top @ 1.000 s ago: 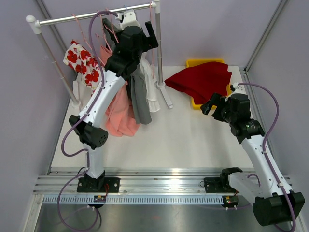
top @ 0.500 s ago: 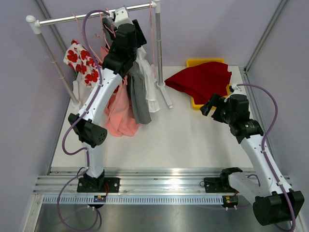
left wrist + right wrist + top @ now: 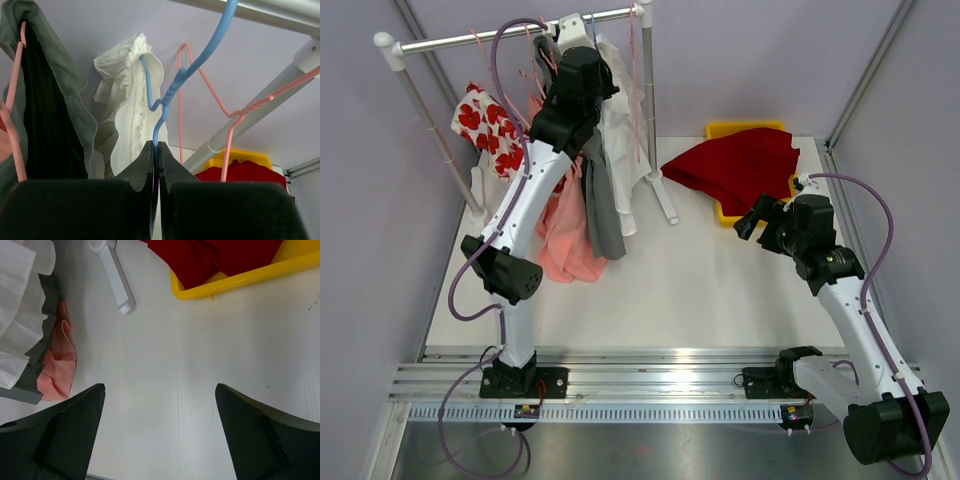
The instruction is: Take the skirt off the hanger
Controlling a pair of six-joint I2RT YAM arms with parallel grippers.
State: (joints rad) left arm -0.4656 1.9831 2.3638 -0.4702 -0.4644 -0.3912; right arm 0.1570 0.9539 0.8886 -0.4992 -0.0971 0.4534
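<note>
Backdrop: lilac walls, white tabletop [image 3: 700, 290], clothes rail [image 3: 510, 32] across upper left of the top view.
Skirt: white pleated garment [image 3: 131, 107], centre-left in the left wrist view, bunched over one shoulder of the blue hanger [image 3: 172, 95]; hangs down the rail's right end in the top view [image 3: 620, 130].
Hanger: blue wire; hook runs up to the rail at the frame's top right, neck drops between the jaws.
Left gripper [image 3: 155, 155]: jaws closed on the blue hanger wire just below its twist, bottom centre of the wrist view.
Right gripper [image 3: 160, 405]: jaws wide open, holding nothing, over bare tabletop mid-right in the top view.
Neighbours: pink hangers [image 3: 210, 100] just beside the blue one, grey-green garment [image 3: 55, 90] at left, red cloth [image 3: 735, 165] in yellow bin [image 3: 745, 128] upper right.
Step, my read: hanger secured; next is bringing the right gripper to the skirt to pull it off.
Doing it well: hold the hanger steady on the rail while the skirt comes off; keep the grip tight, wire is thin and may pivot; watch the pink hangers for snagging; bring the right arm in to take the fabric.
</note>
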